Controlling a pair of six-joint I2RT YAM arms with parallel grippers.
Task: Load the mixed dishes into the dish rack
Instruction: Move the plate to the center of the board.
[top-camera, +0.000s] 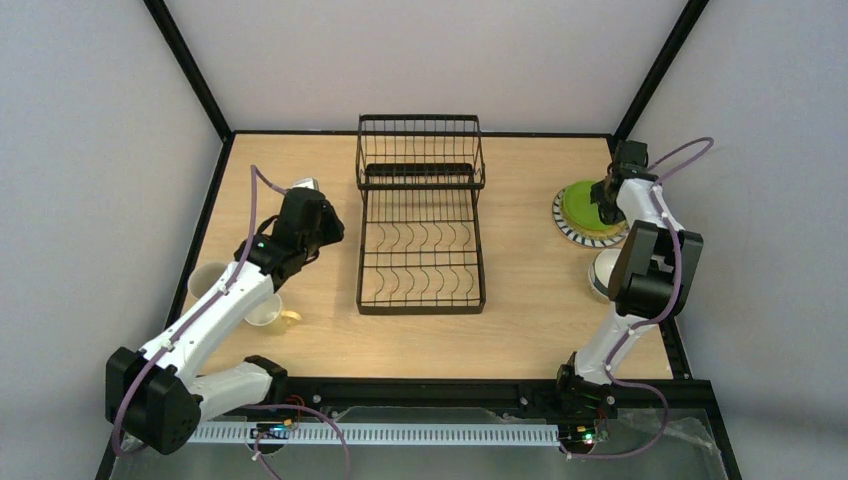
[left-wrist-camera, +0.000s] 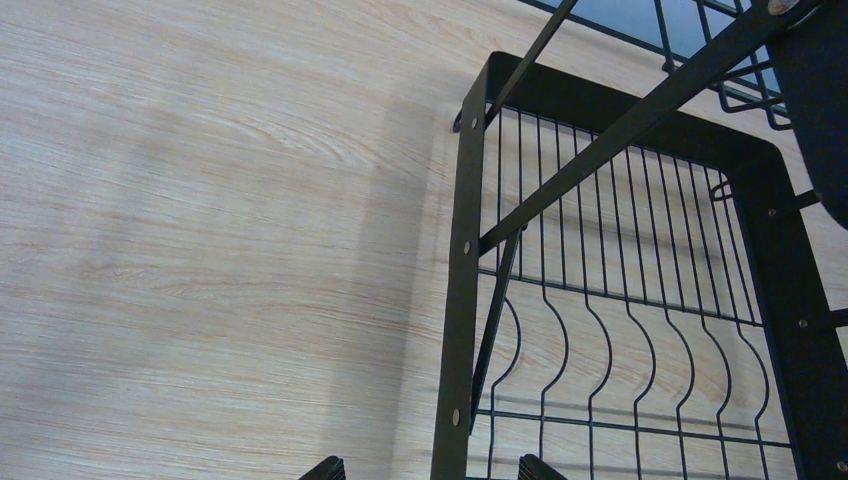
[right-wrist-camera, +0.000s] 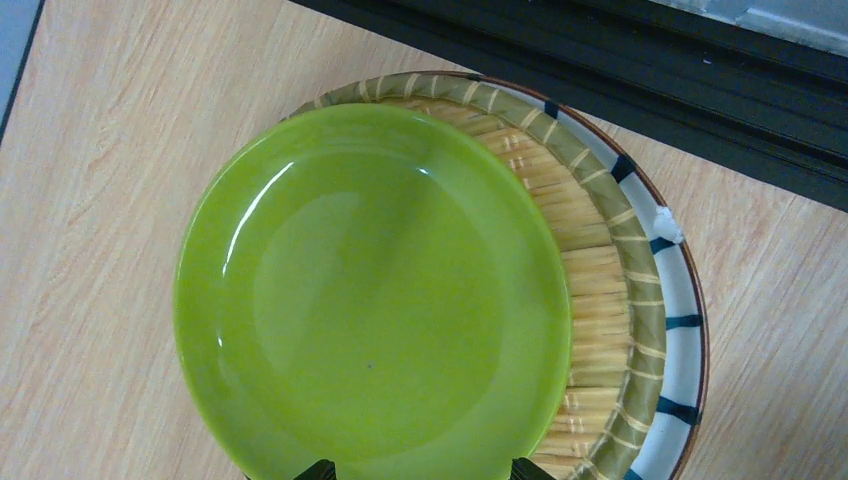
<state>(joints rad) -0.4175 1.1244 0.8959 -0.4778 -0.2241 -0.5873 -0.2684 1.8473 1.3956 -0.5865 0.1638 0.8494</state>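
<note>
The black wire dish rack (top-camera: 420, 225) stands mid-table with nothing in it; its left rail (left-wrist-camera: 462, 300) shows in the left wrist view. My left gripper (top-camera: 330, 228) (left-wrist-camera: 430, 470) hovers open beside that rail, holding nothing. At the right lies a stack of three plates: lime green (top-camera: 585, 203) (right-wrist-camera: 370, 300) on top, tan woven (right-wrist-camera: 595, 300) under it, white with striped rim (top-camera: 572, 232) (right-wrist-camera: 682, 290) at the bottom. My right gripper (top-camera: 608, 190) (right-wrist-camera: 425, 470) hangs open over the green plate's edge. A cream mug (top-camera: 205, 280) and a pale yellow mug (top-camera: 268, 312) sit at the left.
A white bowl (top-camera: 603, 272) is half hidden by my right arm. Something whitish (top-camera: 306, 184) peeks out behind my left wrist. A black frame borders the table (top-camera: 520, 290), and grey walls stand close on both sides.
</note>
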